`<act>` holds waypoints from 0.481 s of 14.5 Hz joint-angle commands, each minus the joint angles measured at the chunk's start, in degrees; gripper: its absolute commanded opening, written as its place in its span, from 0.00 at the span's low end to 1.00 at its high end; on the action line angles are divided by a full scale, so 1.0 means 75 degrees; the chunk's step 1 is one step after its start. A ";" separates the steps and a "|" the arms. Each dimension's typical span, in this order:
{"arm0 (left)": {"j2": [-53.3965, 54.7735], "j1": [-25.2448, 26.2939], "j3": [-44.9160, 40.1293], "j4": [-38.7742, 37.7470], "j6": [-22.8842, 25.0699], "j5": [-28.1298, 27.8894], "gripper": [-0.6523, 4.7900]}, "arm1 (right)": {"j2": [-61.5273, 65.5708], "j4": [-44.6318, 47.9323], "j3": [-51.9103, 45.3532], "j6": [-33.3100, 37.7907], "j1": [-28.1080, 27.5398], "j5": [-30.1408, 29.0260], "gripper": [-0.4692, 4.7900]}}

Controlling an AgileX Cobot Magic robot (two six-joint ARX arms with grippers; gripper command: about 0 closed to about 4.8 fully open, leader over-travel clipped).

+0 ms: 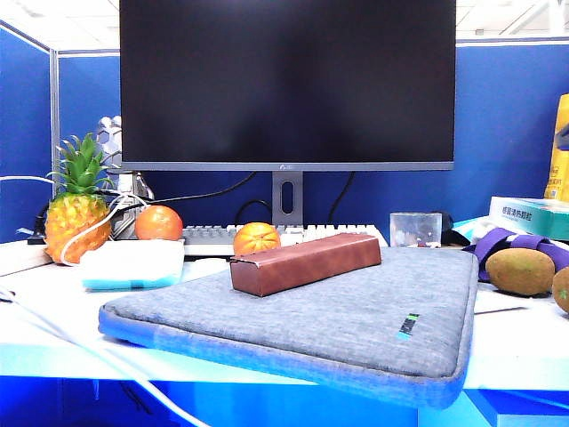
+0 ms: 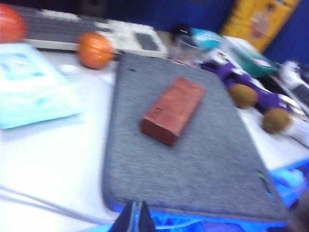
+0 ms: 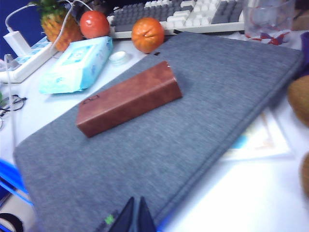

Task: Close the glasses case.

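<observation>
While no arm shows in the exterior view, the glasses case [image 1: 306, 262] lies closed on the grey laptop sleeve [image 1: 356, 320], its long body running from about 8 o'clock to 2 o'clock across the sleeve's far half. Behind it at 12 o'clock stands the monitor [image 1: 286, 82] with the keyboard [image 1: 267, 237] under it. An orange [image 1: 256, 238] sits just behind the case's left end, a second orange fruit [image 1: 158, 222] and a pineapple [image 1: 77, 209] lie out at 9 to 10 o'clock, and a pale blue wipes pack [image 1: 133, 264] rests just left of the sleeve. A clear plastic cup [image 1: 415, 229] stands at 1 o'clock, and a kiwi [image 1: 520, 270] lies at 3 o'clock beside a purple strap [image 1: 516, 242].

From the left wrist view, which is blurred, the left gripper [image 2: 135, 218] hangs above the sleeve's near edge [image 2: 203, 164], well apart from the case [image 2: 174, 109]. Its two dark fingertips [image 2: 128, 220] appear pressed together with hardly a gap between them. The case lies flap down, resting near the middle of the sleeve.

From the right wrist view, the right gripper [image 3: 134, 216] is poised over the sleeve's near edge [image 3: 193, 125], also well apart from the case [image 3: 129, 97]. Its fingertips [image 3: 126, 217] meet in a narrow point, jaws drawn together on nothing. The case shows closed, with a small dark mark near one end.
</observation>
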 commanded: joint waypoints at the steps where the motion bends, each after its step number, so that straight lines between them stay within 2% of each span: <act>1: 0.0009 -0.0003 0.0029 0.0108 0.0061 -0.0067 0.17 | -0.0006 0.0612 0.0026 0.0023 0.0003 0.0044 0.08; 3: 0.0009 -0.0003 0.0029 0.0329 0.0280 0.0044 0.17 | -0.0009 0.0816 0.0026 0.0020 0.0003 0.0178 0.08; 5: 0.0006 -0.0003 0.0029 0.0522 0.1154 0.0723 0.18 | -0.0006 0.0819 0.0020 0.0020 0.0003 0.0175 0.08; 7: 0.0006 -0.0003 0.0029 0.0501 0.1276 0.0965 0.18 | -0.0006 0.0813 0.0020 0.0020 0.0003 0.0175 0.08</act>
